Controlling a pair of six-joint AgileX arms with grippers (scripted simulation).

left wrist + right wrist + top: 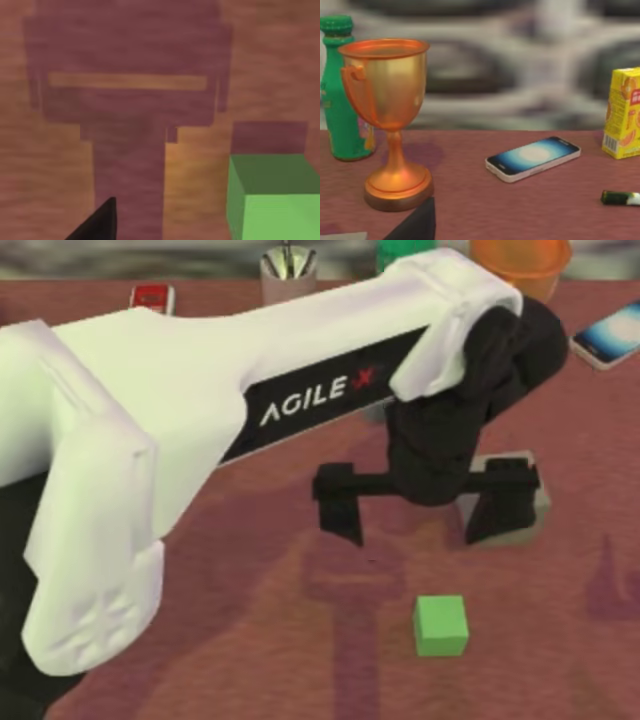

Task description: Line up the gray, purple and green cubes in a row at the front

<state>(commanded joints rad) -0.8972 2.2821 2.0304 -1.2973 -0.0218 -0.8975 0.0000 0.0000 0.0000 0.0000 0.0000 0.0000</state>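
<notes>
My left gripper (420, 530) hangs open over the middle of the table, its black fingers (340, 508) spread wide. The far finger overlaps the dull gray cube (538, 505), so only that cube's edges show. The small bright green cube (440, 625) rests on the table nearer the front, apart from the gripper. In the left wrist view it sits beside one fingertip (100, 222), with bare table between them. The purple cube is hidden or out of view. My right arm is outside the top view. Its wrist view shows one dark fingertip (420, 220) off to the side.
Along the back edge stand a pen cup (288, 275), a red item (152, 297), a green bottle (342, 100), an orange trophy (392, 125) and a phone (610, 335). A yellow juice box (622, 112) and a marker (620, 197) lie farther off.
</notes>
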